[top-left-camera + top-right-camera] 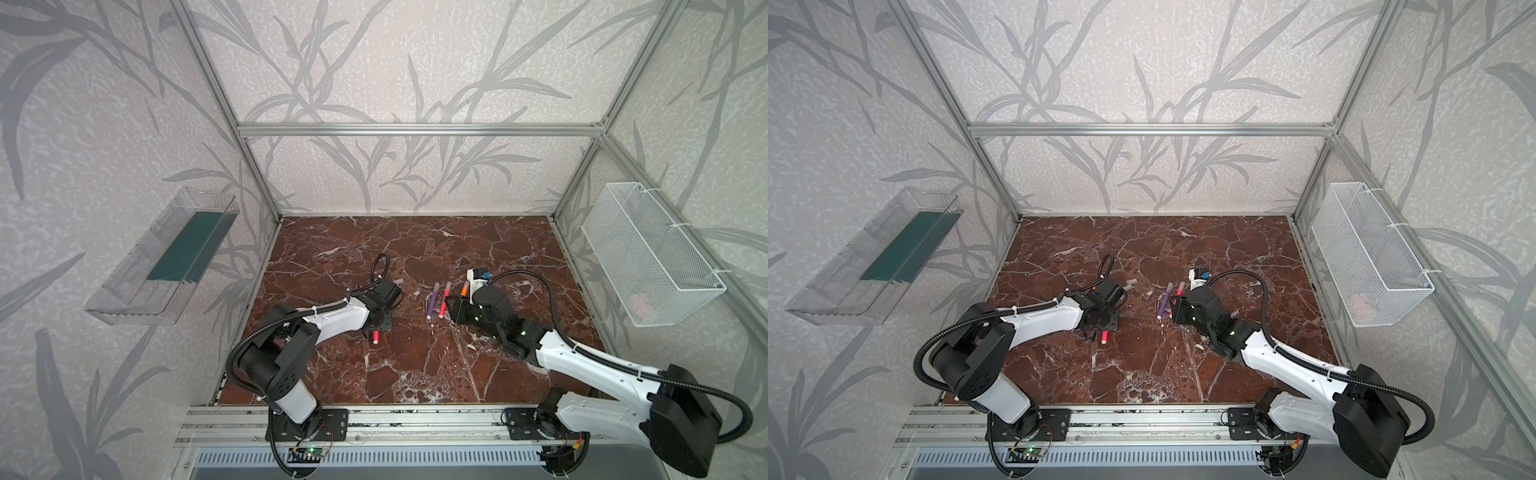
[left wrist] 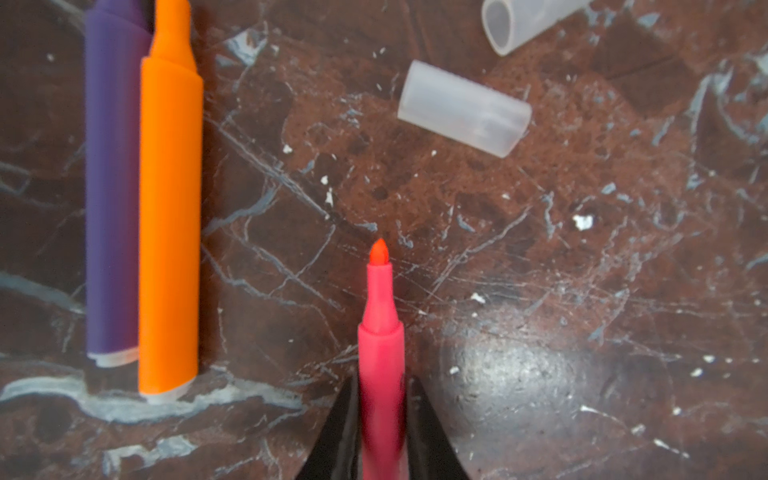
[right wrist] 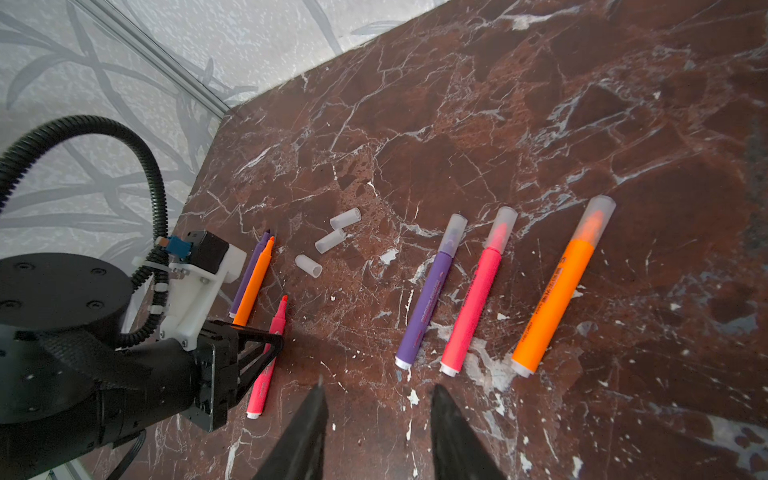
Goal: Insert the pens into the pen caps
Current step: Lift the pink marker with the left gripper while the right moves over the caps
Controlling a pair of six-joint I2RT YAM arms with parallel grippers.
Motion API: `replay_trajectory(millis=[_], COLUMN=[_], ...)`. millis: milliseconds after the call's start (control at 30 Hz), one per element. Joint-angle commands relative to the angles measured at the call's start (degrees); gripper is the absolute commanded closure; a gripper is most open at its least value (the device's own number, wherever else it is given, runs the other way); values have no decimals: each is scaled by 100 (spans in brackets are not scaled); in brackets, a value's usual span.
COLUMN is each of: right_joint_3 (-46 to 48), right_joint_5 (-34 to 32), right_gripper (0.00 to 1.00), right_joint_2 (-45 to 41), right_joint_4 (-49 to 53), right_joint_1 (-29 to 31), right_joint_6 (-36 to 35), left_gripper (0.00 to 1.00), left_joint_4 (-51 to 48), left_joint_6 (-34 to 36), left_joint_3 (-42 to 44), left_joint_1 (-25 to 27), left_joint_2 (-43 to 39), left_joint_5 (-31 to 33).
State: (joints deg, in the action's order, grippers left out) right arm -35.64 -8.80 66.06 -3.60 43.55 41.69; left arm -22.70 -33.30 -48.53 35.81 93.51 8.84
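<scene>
My left gripper (image 2: pixel 381 415) is shut on an uncapped pink-red pen (image 2: pixel 380 353) low over the marble; in a top view its white end (image 1: pixel 84 337) hidden part aside, the pen (image 1: pixel 375 336) pokes out below the wrist. An uncapped purple pen (image 2: pixel 110 187) and an orange pen (image 2: pixel 168 208) lie side by side beside it. Three loose pen caps (image 3: pixel 330 241) lie just beyond the held pen's tip. Capped purple (image 3: pixel 428 299), pink-red (image 3: pixel 473 303) and orange (image 3: pixel 557 291) pens lie in a row. My right gripper (image 3: pixel 378 390) hangs open and empty near their white ends.
The brown marble table (image 1: pixel 415 365) is fenced by an aluminium frame and papered walls. A white wire basket (image 1: pixel 652 257) hangs on the right wall, a clear plastic tray (image 1: pixel 162 257) on the left wall. The left arm (image 3: pixel 83 332) stands close to my right gripper.
</scene>
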Motion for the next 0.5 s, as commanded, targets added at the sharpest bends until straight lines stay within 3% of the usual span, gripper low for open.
replay_trajectory(millis=[0,200,433,467], right_joint_3=[-196,-222,-437,-480], right_joint_5=[45,71,176,189], right_gripper=[59,59,58,58], right_joint_2=[64,139,602,730], right_joint_4=[-42,-73,-228,-323], right_joint_1=[31,39,57,57], right_joint_6=[-74,-67,-127,-211], left_gripper=[72,73,100,100], left_joint_4=[-287,-270,-263,-316], left_joint_6=[-50,-33,-74,-121], left_joint_3=[118,152,143,125], left_joint_1=[-26,-22,-50,-81], left_joint_2=[26,44,58,6], left_joint_5=[-24,-140,-113,-45])
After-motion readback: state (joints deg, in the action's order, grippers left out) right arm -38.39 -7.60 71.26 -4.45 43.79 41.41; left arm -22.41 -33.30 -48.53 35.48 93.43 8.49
